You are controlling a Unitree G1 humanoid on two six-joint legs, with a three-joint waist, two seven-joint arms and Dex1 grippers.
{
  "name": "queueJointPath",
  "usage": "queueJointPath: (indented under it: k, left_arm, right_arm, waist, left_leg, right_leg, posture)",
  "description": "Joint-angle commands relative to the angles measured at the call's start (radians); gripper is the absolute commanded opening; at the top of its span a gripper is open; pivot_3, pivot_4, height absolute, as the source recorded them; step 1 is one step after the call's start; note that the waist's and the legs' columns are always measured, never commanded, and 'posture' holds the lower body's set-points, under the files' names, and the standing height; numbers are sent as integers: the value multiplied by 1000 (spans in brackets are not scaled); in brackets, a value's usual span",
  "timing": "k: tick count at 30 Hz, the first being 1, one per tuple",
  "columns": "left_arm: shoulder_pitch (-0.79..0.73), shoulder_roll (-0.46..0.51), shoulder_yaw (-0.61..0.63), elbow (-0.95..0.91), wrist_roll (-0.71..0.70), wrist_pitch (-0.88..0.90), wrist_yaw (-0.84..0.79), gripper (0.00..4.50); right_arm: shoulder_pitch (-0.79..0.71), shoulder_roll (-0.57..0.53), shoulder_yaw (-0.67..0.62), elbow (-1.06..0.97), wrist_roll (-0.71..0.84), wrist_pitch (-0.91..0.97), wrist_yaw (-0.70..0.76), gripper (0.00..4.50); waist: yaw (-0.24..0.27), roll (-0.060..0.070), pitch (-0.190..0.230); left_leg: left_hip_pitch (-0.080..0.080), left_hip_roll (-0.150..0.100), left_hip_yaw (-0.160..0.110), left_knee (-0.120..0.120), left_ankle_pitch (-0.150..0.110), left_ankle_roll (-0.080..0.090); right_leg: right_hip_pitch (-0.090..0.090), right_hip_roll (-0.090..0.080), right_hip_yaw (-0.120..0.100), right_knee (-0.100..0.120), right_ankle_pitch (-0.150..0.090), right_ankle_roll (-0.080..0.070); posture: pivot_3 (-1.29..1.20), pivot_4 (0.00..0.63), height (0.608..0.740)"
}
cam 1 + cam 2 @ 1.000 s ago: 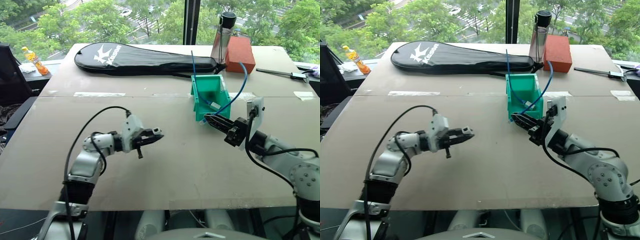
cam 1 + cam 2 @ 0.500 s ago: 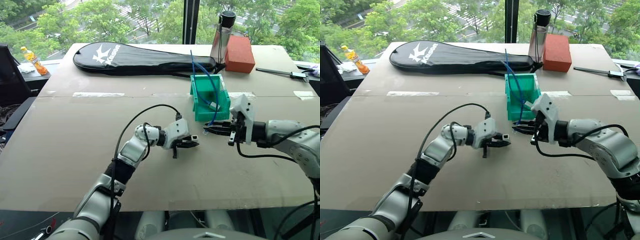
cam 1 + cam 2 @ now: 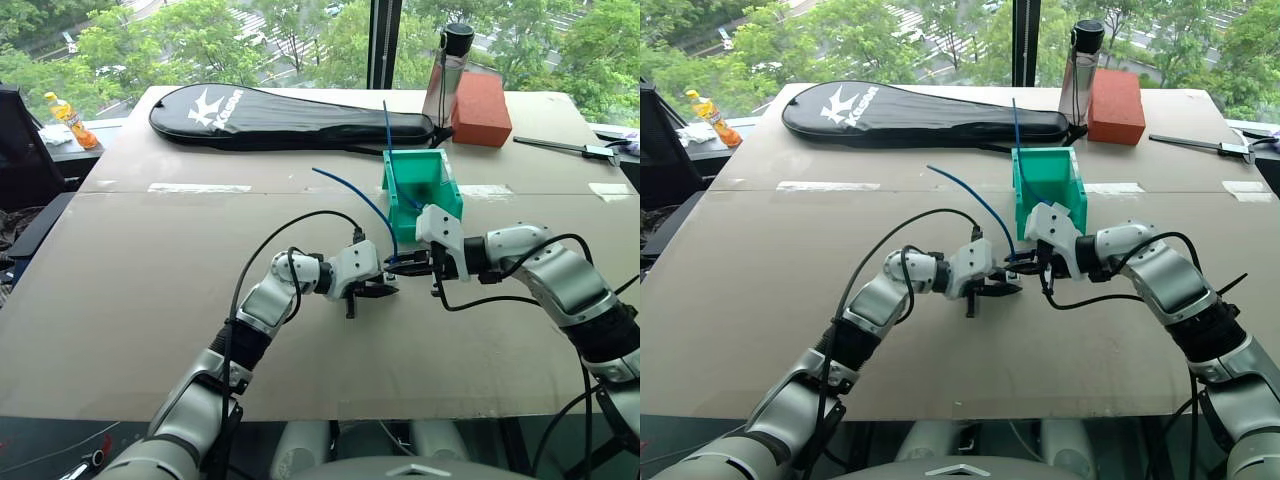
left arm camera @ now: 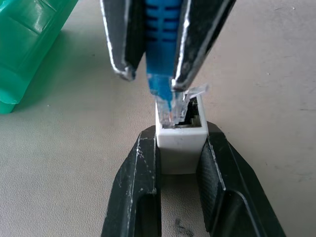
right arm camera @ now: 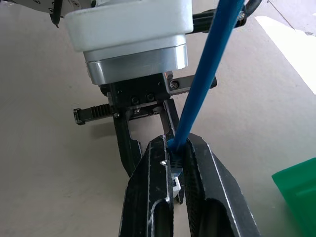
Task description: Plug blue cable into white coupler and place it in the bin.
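Two grippers now meet. Right gripper point(image 4: 154, 79), clamped on blue cable point(image 3: 355, 192), swung its plug to white coupler point(image 4: 180, 140). Left gripper point(image 4: 178, 163) grips coupler, having moved right.

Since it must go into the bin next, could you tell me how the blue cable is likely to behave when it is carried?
The blue cable is thin and arcs freely above the right gripper, so it is probably light and springy, likely to sway. Pinched near its plug, the free end may catch on the bin.

Bright-blue cable point(image 3: 352, 189); white coupler point(image 4: 179, 140); green bin point(image 3: 440, 188); black claw fingers point(image 4: 136, 192); beige table point(image 3: 150, 290).
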Motion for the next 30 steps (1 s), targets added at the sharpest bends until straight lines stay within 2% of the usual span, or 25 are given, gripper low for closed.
queueJointPath:
  k: [1,8,24,30]
  left_arm:
    - [12,10,-1,-3,15,-1,1,373]
    - [10,10,3,1,17,-3,-1,373]
    - [14,6,4,-1,20,-11,0,373]
    - [21,5,6,-10,19,-5,5,373]
  right_arm:
    - [-5,0,15,10,-49,-39,39,0]
    - [16,-19,25,21,-97,-69,130,0]
    - [-14,35,41,133,-171,-82,168,0]
    - [13,55,90,192,-235,-128,185,0]
  waist:
    - [0,0,0]
    - [0,0,0]
    - [-2,0,-1]
    - [-4,-1,-4]
  left_leg:
    - [0,0,0,0,0,0]
    - [1,0,0,0,0,0]
    - [4,0,0,0,0,0]
    - [6,0,0,0,0,0]
  right_leg:
    - [0,0,0,0,0,0]
    - [1,0,0,0,0,0]
    - [4,0,0,0,0,0]
    - [5,0,0,0,0,0]
  posture:
    - [0,150,740]
    - [0,150,740]
    - [0,150,740]
    - [0,150,740]
